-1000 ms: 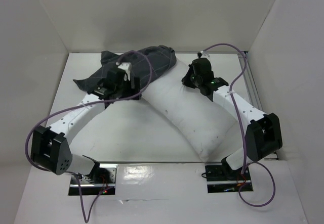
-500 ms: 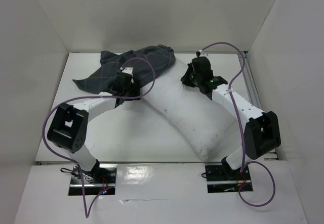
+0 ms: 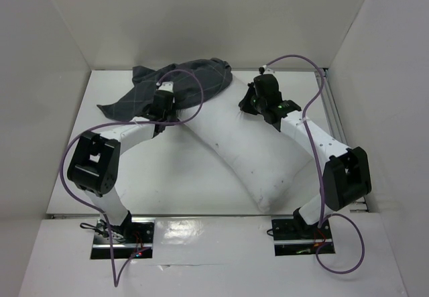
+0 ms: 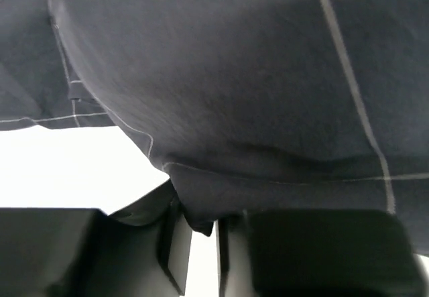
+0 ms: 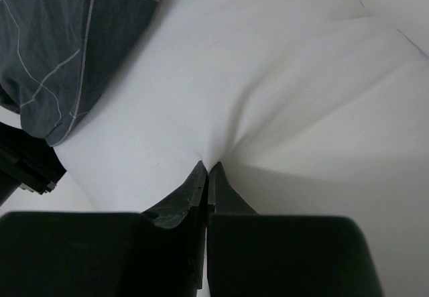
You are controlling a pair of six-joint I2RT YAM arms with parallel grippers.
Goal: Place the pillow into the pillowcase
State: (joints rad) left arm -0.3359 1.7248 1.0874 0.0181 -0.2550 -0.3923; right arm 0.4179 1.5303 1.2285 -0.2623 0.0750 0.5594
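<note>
The white counter (image 3: 167, 176) carries the pillow (image 3: 248, 149), which lies slantwise from the far middle down to the near right. Its far end sits inside the pillowcase (image 3: 131, 102). The rest of that dark checked cloth is bunched over that end and spreads flat toward the far left. The 2 arms reach in from either side. The left jaws are nearly closed, with a fold of the pillowcase's hem between them. The right jaws are closed, pinching a pucker of the pillow's bare white cloth about a hand's breadth from the case's edge.
</note>
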